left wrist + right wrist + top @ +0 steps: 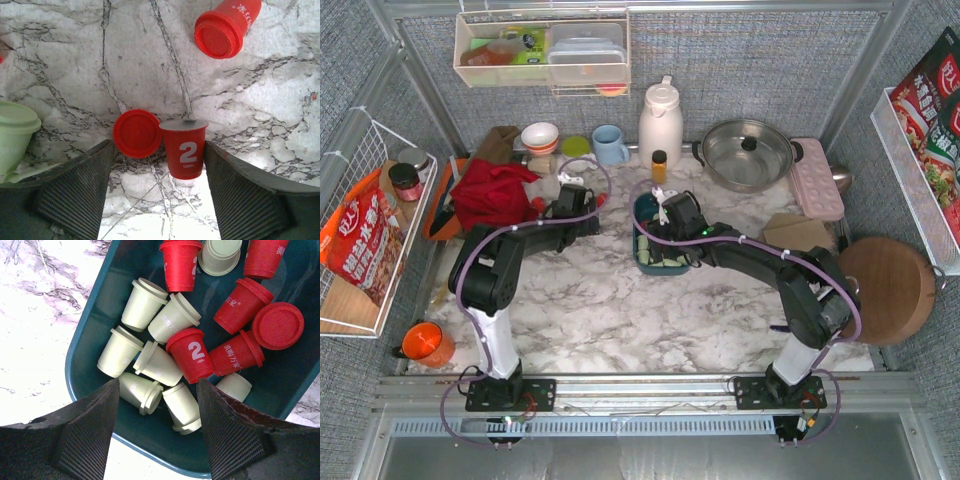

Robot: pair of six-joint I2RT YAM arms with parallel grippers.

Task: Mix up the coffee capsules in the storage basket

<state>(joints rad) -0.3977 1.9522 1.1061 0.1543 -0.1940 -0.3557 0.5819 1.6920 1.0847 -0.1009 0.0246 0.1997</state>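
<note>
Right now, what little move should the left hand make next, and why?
Probably close the left hand on the red capsule marked 2. That capsule lies on its side on the marble table between the hand's open fingers, against the right finger but not the left, so nothing is gripped yet. Closing would let it be carried to the storage basket, where other capsules already lie.

white "2" on red capsule (184, 150)

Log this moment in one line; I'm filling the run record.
left pincer: open, astride red capsule on table | right pincer: open over basket | basket: red and green capsules inside
</note>
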